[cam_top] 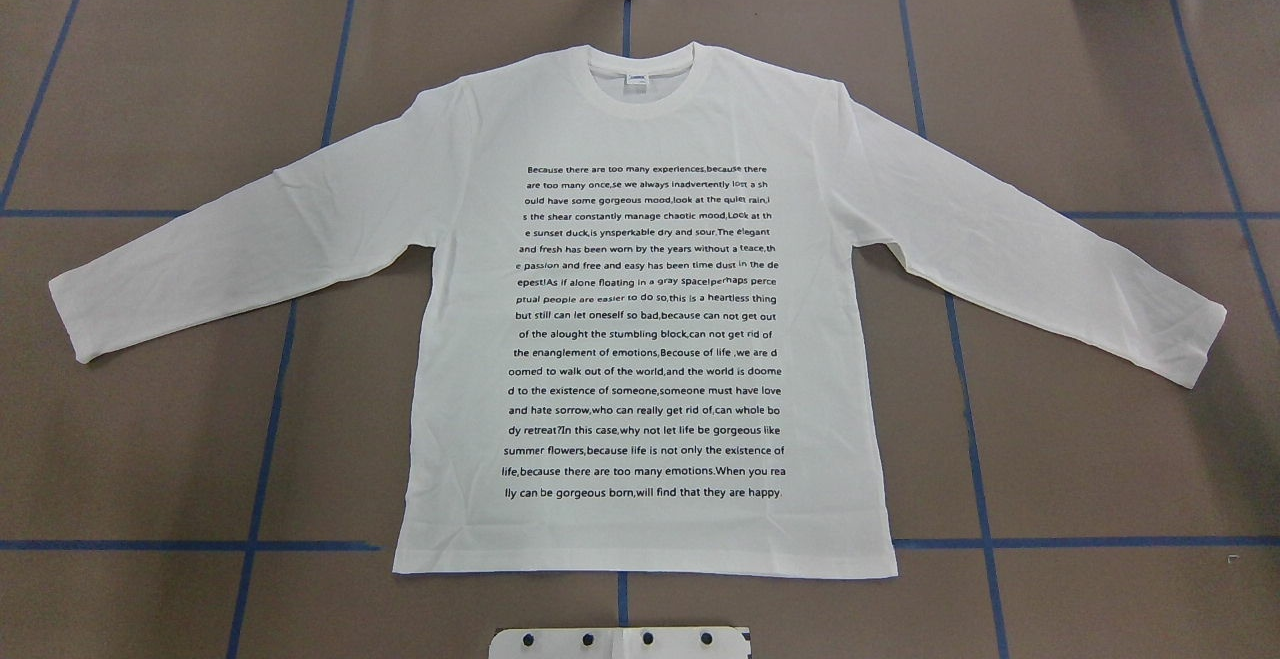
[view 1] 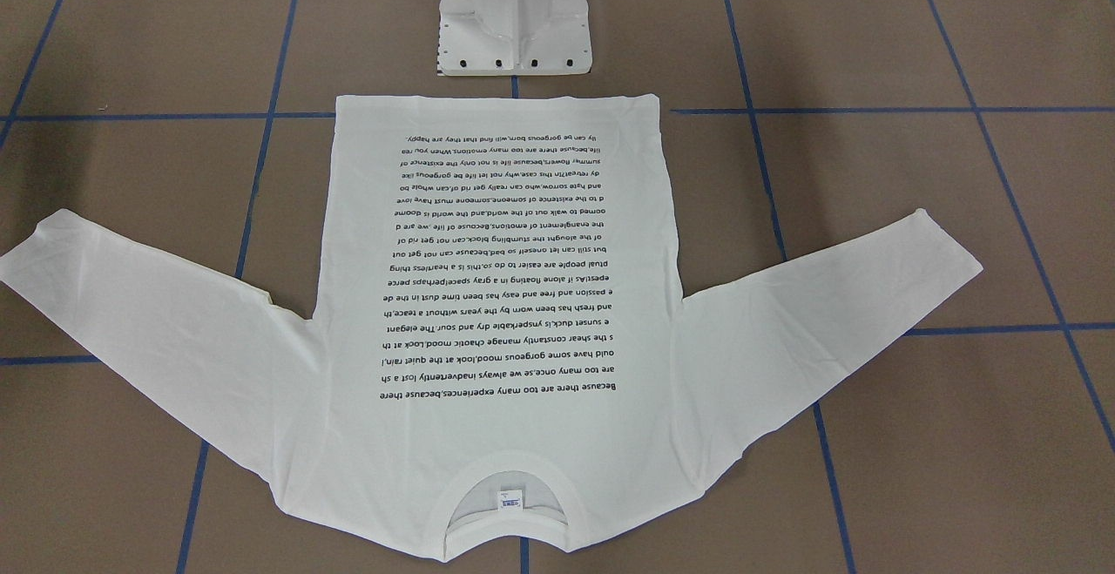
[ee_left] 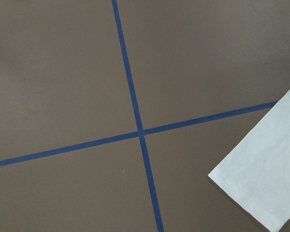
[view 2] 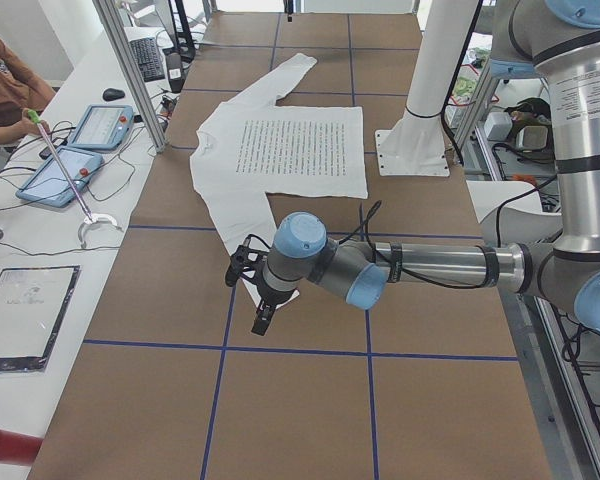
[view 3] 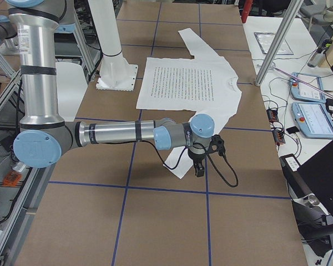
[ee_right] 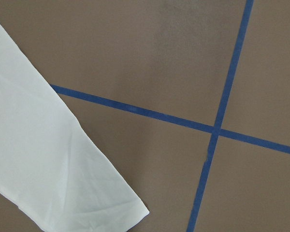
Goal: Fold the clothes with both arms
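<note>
The white long-sleeved T-shirt [cam_top: 640,339] lies flat on the brown table, printed text face up, sleeves spread out and collar away from the robot. It also shows in the front view [view 1: 496,295]. My left gripper [view 2: 258,305] hangs over the near sleeve's cuff in the left side view. My right gripper [view 3: 200,164] hangs over the other cuff in the right side view. Both are open. The left wrist view shows a cuff [ee_left: 266,183] and the right wrist view a cuff [ee_right: 53,164]; no fingers show in either.
The white pedestal base [view 1: 514,25] stands just behind the shirt's hem. Blue tape lines [cam_top: 270,439] grid the table. Side benches hold tablets [view 2: 75,165] and a pendant [view 3: 313,116]. A person sits at the left bench [view 2: 5,75]. Aluminium posts [view 3: 275,41] stand at the table's edge.
</note>
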### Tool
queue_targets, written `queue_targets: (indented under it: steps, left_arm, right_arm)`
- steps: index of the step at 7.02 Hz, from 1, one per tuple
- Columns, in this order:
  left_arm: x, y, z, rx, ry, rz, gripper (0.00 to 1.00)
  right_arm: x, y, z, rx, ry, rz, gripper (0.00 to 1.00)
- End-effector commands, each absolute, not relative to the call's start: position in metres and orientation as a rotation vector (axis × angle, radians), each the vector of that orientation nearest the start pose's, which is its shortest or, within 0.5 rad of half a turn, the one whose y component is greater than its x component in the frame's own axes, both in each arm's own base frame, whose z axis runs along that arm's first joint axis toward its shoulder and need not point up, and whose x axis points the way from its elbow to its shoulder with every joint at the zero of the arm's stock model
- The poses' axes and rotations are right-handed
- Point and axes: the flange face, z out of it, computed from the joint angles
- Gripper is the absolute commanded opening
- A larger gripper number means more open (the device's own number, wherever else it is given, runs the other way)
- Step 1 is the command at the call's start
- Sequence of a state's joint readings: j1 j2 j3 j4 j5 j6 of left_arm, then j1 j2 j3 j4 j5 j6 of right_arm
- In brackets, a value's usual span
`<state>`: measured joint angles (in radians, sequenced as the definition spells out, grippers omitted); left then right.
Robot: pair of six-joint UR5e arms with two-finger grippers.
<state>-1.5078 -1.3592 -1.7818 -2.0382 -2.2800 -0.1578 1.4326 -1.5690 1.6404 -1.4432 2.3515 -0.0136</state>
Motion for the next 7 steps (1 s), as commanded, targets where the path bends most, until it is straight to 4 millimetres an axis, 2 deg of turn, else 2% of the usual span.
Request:
queue_targets:
  steps: [1,4,5,7]
  left_arm:
    - [-0.041,-0.430,0.597,0.373,0.742,0.079,1.00]
    - [-0.040,-0.432,0.596,0.374,0.745,0.079,1.00]
    - [-0.028,-0.433,0.595,0.366,0.750,0.108,1.00]
    - [-0.025,-0.432,0.593,0.367,0.751,0.118,1.00]
  right_arm:
    - [-0.008,-0.506,0.617,0.153,-0.792,-0.228,1.00]
    - [-0.016,-0.505,0.616,0.144,-0.818,-0.241,1.00]
    - [-0.021,-0.505,0.616,0.140,-0.819,-0.249,1.00]
    - [-0.040,-0.504,0.616,0.092,-0.828,-0.215,1.00]
